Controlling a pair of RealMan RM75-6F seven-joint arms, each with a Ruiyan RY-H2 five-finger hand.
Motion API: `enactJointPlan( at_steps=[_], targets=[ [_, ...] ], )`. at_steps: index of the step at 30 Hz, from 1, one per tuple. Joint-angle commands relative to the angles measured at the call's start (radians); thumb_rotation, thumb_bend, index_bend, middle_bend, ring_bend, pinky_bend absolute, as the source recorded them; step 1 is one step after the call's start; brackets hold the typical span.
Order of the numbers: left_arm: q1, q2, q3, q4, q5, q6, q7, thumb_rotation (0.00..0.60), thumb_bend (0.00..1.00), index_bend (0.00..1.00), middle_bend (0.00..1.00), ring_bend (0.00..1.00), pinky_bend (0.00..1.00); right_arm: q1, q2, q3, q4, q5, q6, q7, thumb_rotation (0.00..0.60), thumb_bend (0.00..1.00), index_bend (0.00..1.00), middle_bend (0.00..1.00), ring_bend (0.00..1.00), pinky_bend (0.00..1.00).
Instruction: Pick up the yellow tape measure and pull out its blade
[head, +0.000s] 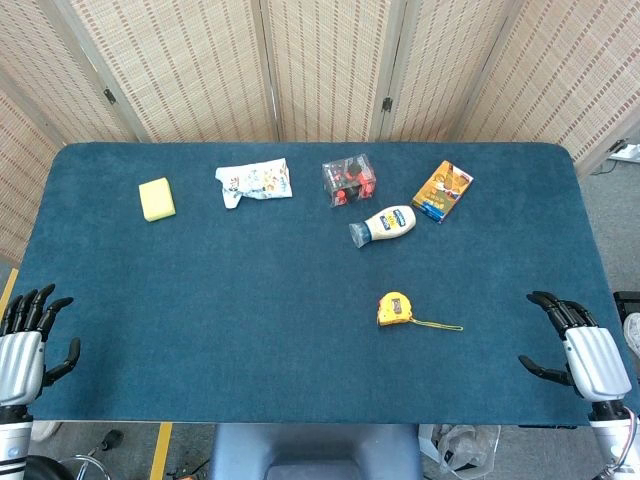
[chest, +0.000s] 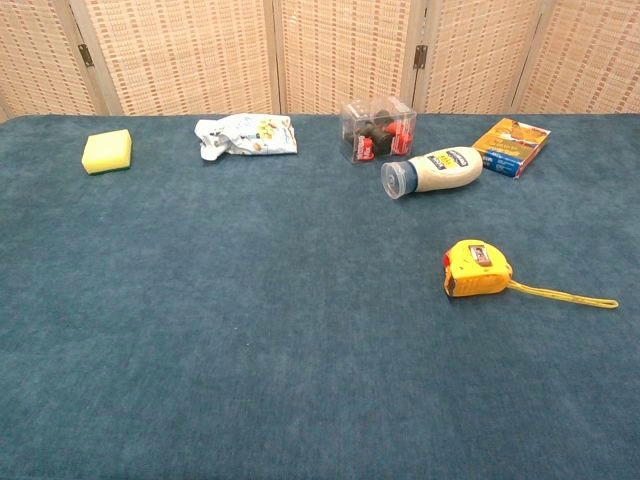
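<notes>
At table's near corners, left hand (head: 22, 345) and right hand (head: 580, 350) spread, empty.

No text legible in either view. White squeeze bottle (chest: 432, 171) carries blue-and-yellow label, lettering too small to read. Orange-and-blue box (chest: 512, 146) shows printed graphics, wording blurred. White snack bag (chest: 246, 135) has coloured print, unreadable. Yellow tape measure (chest: 476, 269) bears small red patch, no readable marking.
</notes>
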Motion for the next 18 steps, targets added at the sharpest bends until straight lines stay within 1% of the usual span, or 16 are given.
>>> enactJointPlan(
  at_steps=[1, 10, 13, 16, 18],
  targets=[
    [0.0, -0.001, -0.001, 0.0, -0.006, -0.002, 0.003, 0.576, 0.49, 0.23, 0.11, 0.06, 0.02, 0.001, -0.001, 0.001, 0.0, 0.001, -0.001, -0.001, 0.6, 0.18, 0.17, 0.2, 0.27, 0.18],
    [-0.001, -0.004, -0.001, 0.0, -0.016, -0.011, 0.007, 0.575, 0.49, 0.23, 0.11, 0.06, 0.02, 0.032, 0.003, 0.004, -0.013, -0.011, -0.041, -0.036, 0.6, 0.18, 0.16, 0.2, 0.27, 0.18],
    [0.0, -0.004, -0.003, 0.001, -0.018, -0.008, 0.003, 0.575, 0.49, 0.23, 0.11, 0.06, 0.02, 0.063, 0.011, 0.013, -0.028, -0.019, -0.074, -0.06, 0.6, 0.18, 0.11, 0.2, 0.27, 0.18],
    [0.001, -0.003, -0.003, 0.001, -0.017, -0.007, -0.001, 0.578, 0.49, 0.23, 0.11, 0.06, 0.02, 0.107, 0.018, 0.028, -0.044, -0.021, -0.126, -0.093, 0.6, 0.18, 0.11, 0.2, 0.27, 0.18],
    [0.003, -0.003, -0.001, 0.001, -0.011, -0.003, -0.002, 0.579, 0.49, 0.23, 0.11, 0.06, 0.02, 0.146, 0.019, 0.039, -0.054, -0.015, -0.18, -0.125, 0.6, 0.18, 0.11, 0.2, 0.27, 0.18]
  ],
)
